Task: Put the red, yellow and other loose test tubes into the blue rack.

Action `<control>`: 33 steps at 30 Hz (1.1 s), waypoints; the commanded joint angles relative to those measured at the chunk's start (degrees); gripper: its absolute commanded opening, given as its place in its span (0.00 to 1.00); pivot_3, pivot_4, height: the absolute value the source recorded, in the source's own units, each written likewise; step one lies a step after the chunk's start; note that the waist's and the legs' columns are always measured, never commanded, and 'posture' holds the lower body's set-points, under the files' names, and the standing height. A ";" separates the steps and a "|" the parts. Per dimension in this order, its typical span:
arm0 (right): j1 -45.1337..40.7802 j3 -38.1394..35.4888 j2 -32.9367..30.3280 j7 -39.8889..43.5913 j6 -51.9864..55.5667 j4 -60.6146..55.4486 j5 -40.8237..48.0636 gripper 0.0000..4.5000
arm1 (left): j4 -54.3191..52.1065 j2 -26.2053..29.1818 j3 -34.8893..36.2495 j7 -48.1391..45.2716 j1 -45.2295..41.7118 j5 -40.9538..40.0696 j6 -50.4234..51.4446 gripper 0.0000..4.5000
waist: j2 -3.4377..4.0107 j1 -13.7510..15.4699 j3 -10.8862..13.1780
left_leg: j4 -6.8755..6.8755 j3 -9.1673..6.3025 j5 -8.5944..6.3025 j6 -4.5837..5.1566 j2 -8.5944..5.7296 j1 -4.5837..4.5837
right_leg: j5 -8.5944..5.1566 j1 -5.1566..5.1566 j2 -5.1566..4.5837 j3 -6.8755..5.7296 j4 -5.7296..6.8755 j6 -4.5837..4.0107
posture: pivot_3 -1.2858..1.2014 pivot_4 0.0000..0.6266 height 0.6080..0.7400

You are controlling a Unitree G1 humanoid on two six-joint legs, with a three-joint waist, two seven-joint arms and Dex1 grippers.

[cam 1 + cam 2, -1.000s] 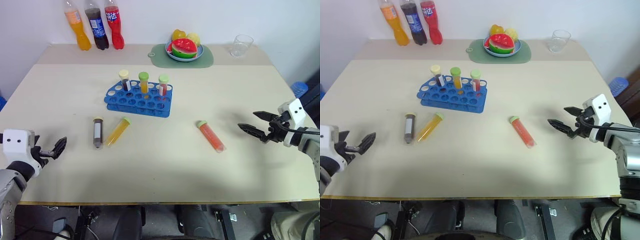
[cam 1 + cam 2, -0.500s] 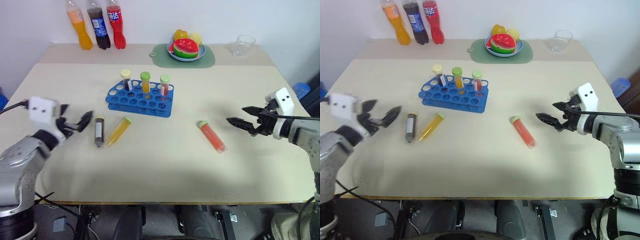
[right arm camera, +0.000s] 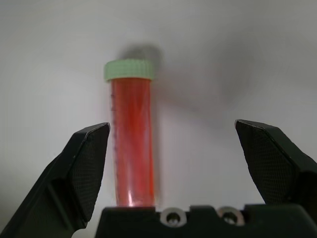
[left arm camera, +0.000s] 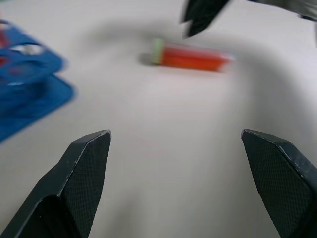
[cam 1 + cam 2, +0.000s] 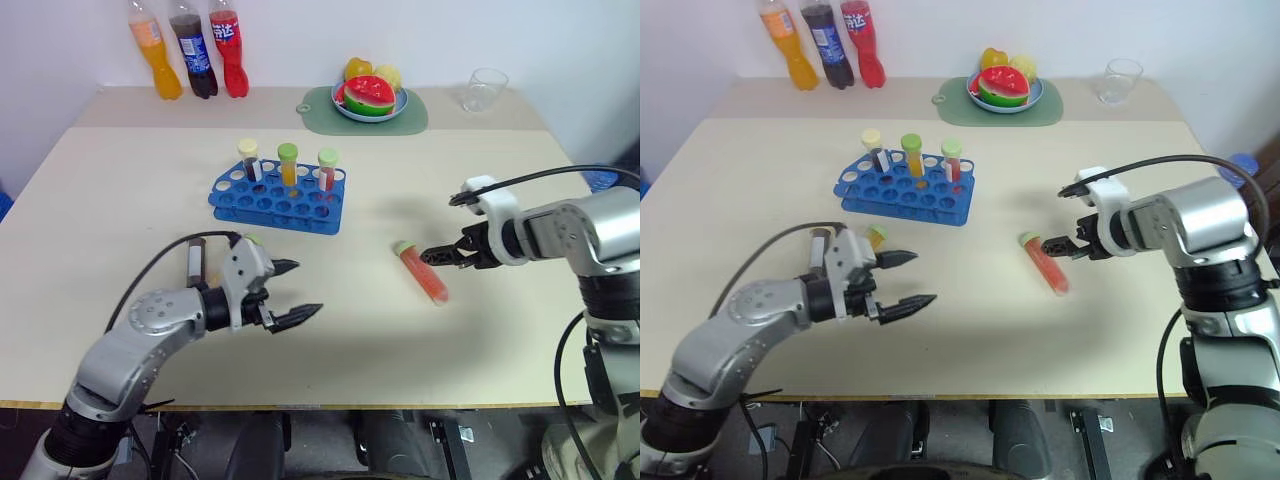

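I find the blue rack (image 5: 278,197) mid-table, three tubes seated. My right gripper (image 5: 432,257) hangs wide open and empty over the red tube (image 5: 421,272) lying flat. I should centre the tube between the jaws before closing. My left gripper (image 5: 291,291) is open, empty.

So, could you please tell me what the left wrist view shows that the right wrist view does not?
Left wrist view: part of the blue rack, the open left gripper, and the tips of the right gripper above the red test tube. Right wrist view: the right gripper's own open fingers on either side of the tube and the tube's graduation marks. Both: the green-capped red tube lying on the table, not gripped.
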 commanded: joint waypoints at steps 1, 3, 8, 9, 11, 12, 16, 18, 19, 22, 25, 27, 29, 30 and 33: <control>-3.73 4.09 -0.75 0.20 0.37 2.89 0.98 1.00 | -4.08 -0.75 -1.46 0.51 0.95 0.36 -1.35 0.96 | 0.00 -0.03 0.00 | 0.02 -0.01 0.00 0.00 0.00 -0.10 | 0.00 -0.07 -0.01 0.00 -0.01 0.01 | 0.52 0.24 0.95; -5.67 6.91 -0.58 1.22 0.37 4.87 1.91 1.00 | -5.13 -0.75 -2.19 0.66 2.28 0.93 -1.58 0.96 | 0.00 -0.07 0.00 | 0.04 -0.01 0.00 0.00 -0.02 -0.23 | 0.01 -0.18 -0.04 0.00 -0.01 0.01 | 0.52 0.24 0.95; -8.96 10.86 1.15 1.82 0.37 8.60 2.95 1.00 | -5.67 -0.77 -2.92 0.99 3.81 2.14 -2.30 0.96 | 0.01 -0.16 0.00 | 0.04 -0.02 0.00 0.00 -0.02 -0.25 | 0.01 -0.24 -0.02 -0.01 0.02 0.01 | 0.52 0.24 0.95; -9.25 11.37 1.60 1.72 0.37 9.01 2.98 1.00 | -5.69 -0.79 -2.99 1.04 3.94 2.26 -2.45 0.96 | 0.01 -0.17 0.00 | 0.04 -0.02 0.00 0.00 -0.01 -0.25 | 0.01 -0.24 -0.01 -0.02 0.03 0.01 | 0.52 0.24 0.95; -9.61 11.90 2.26 1.43 0.37 9.77 2.93 1.00 | -5.68 -0.93 -3.13 1.18 3.96 2.49 -2.60 0.96 | 0.01 -0.17 0.00 | 0.04 -0.02 0.00 0.01 -0.01 -0.26 | 0.01 -0.24 -0.01 -0.02 0.02 0.01 | 0.52 0.24 0.95; -9.74 12.10 2.61 1.08 0.37 10.32 2.69 0.94 | -5.65 -1.12 -3.11 1.38 3.94 2.61 -2.66 0.99 | 0.00 -0.18 0.00 | 0.04 -0.02 0.00 0.01 -0.01 -0.26 | 0.01 -0.24 -0.01 -0.02 0.02 0.01 | 0.52 0.24 0.95; -10.18 12.75 3.09 0.36 0.37 11.25 2.56 0.58 | -5.65 -1.49 -2.95 1.58 4.20 2.84 -2.78 1.00 | 0.00 -0.19 0.00 | 0.04 -0.03 0.00 0.01 -0.01 -0.26 | 0.01 -0.24 0.00 -0.02 0.02 0.01 | 0.52 0.24 0.95; -10.15 12.90 2.91 0.27 0.37 10.66 2.72 0.35 | -5.59 -1.49 -2.98 1.49 4.36 2.98 -2.93 1.00 | 0.01 -0.20 0.00 | 0.04 -0.04 0.00 0.01 -0.01 -0.27 | 0.01 -0.24 0.00 -0.03 0.02 0.01 | 0.52 0.24 0.95; -10.09 13.03 2.68 0.20 0.37 10.19 2.77 0.23 | -5.44 -1.52 -2.97 1.46 4.31 3.03 -3.00 1.00 | 0.01 -0.19 0.00 | 0.04 -0.04 0.00 0.01 -0.01 -0.27 | 0.01 -0.24 -0.01 -0.03 0.02 0.01 | 0.52 0.24 0.95; -9.54 12.69 2.06 0.07 0.37 8.47 2.85 0.17 | -5.01 -1.96 -2.58 1.77 4.11 2.69 -3.12 1.00 | 0.01 -0.18 0.00 | 0.04 -0.05 0.00 0.01 -0.01 -0.27 | 0.01 -0.24 -0.01 -0.03 0.02 0.01 | 0.52 0.24 0.95; -8.27 9.93 1.80 0.01 0.37 5.23 3.00 0.17 | -4.69 -2.31 -1.64 2.07 4.24 2.13 -3.01 1.00 | 0.01 -0.16 0.00 | 0.04 -0.05 0.00 0.01 -0.01 -0.28 | 0.01 -0.24 0.00 -0.03 0.02 0.01 | 0.52 0.24 0.95; -6.31 8.73 0.78 0.94 -3.44 1.06 2.66 0.17 | -4.56 -2.41 -1.09 2.29 4.57 1.97 -3.03 1.00 | 0.02 -0.14 0.00 | 0.04 -0.09 0.00 0.01 -0.01 -0.31 | 0.01 -0.26 0.00 -0.05 0.01 0.01 | 0.52 0.24 0.95; -0.62 4.10 0.21 3.58 -15.72 -7.81 2.88 0.17 | -3.68 -3.10 0.63 3.36 5.56 1.67 -3.42 1.00 | 0.01 0.07 0.00 | 0.05 -0.11 0.00 0.01 -0.01 -0.34 | 0.01 -0.27 0.00 -0.07 0.00 0.02 | 0.52 0.24 0.95; 2.15 1.28 0.66 4.42 -21.17 -11.37 3.18 0.17 | -3.16 -3.53 1.62 3.93 6.09 1.51 -3.63 1.00 | 0.00 0.05 0.00 | 0.04 -0.15 0.00 0.01 -0.01 -0.39 | 0.01 -0.28 -0.01 -0.12 -0.03 0.02 | 0.52 0.24 0.95; 11.89 -6.29 6.61 5.17 -40.73 -18.96 2.47 0.17 | 0.19 -5.27 4.71 6.47 7.33 3.86 -6.66 1.00 | 0.03 -0.14 0.01 | 0.05 -0.21 -0.02 0.04 -0.01 -0.47 | 0.00 -0.30 0.00 -0.17 -0.08 0.04 | 0.52 0.24 0.95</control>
